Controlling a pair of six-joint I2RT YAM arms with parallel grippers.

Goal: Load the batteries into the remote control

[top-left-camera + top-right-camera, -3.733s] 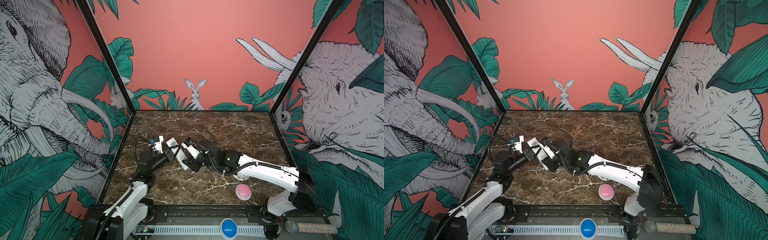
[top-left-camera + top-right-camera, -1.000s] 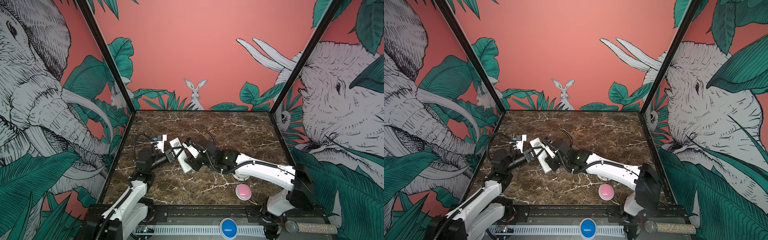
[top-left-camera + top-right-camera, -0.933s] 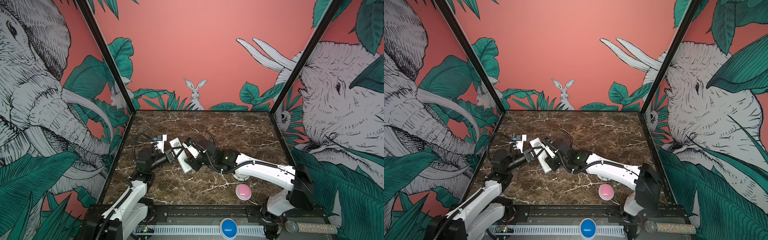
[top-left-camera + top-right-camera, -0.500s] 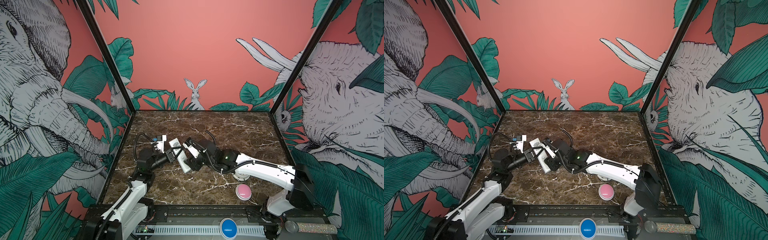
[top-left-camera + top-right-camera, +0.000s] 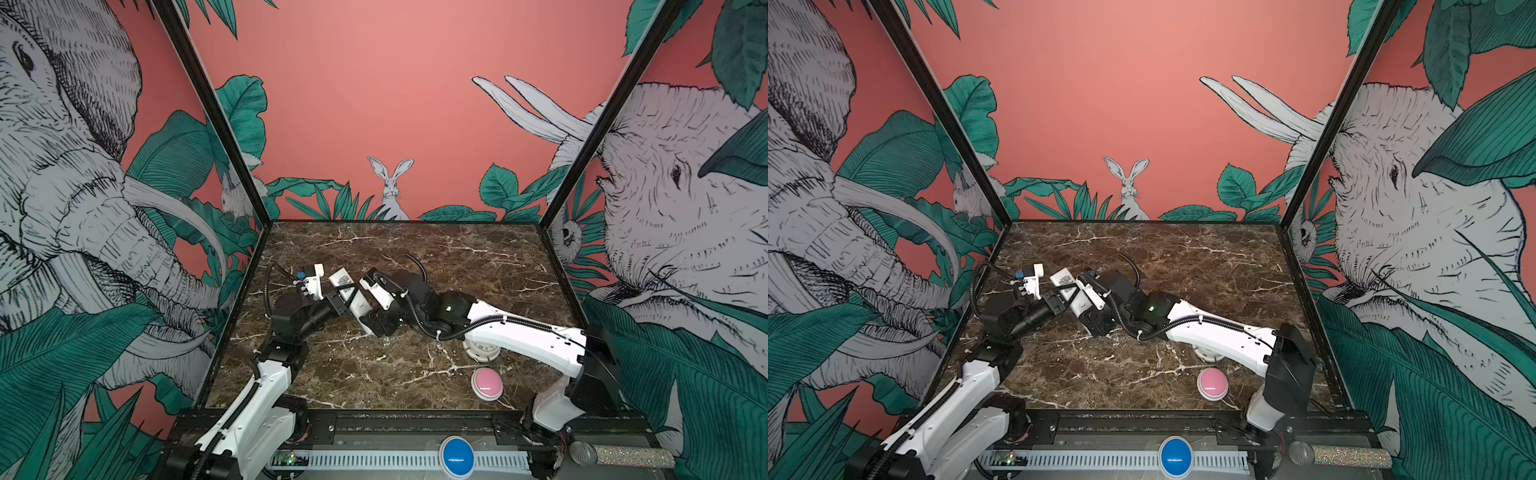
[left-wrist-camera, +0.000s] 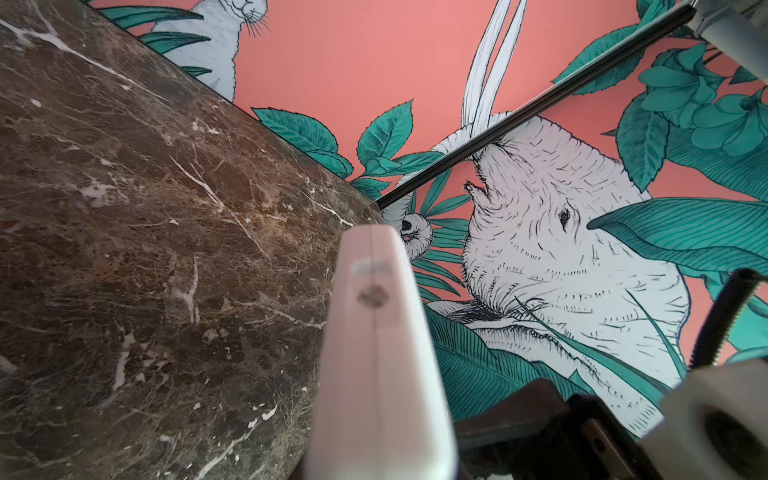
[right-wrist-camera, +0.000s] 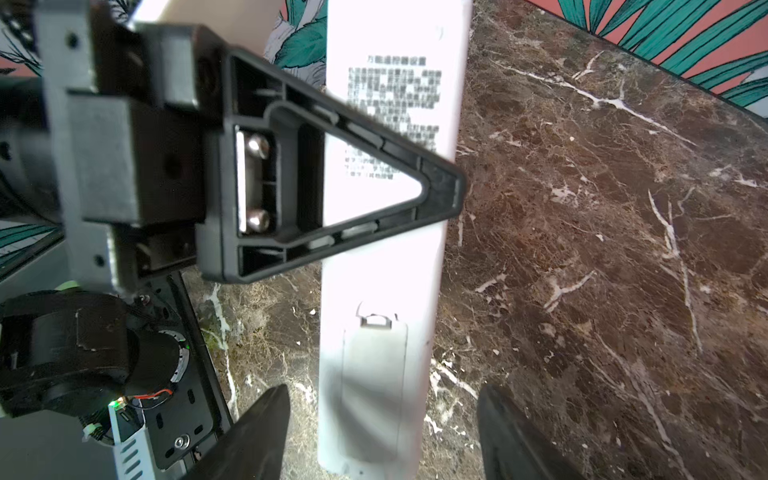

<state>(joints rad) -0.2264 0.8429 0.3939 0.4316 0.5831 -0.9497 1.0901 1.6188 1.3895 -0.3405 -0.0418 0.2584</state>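
Left end effector, glossy remote control

right gripper: jaws spread wider over the last second | contact: both fingers now clear of remote control | hold: left gripper alone now clamps it

One slim white plastic remote control sits in the left claw; well apart from the right claw, one round white clock, one round pink button.

2 top views share the table; wrist cameras close-up.
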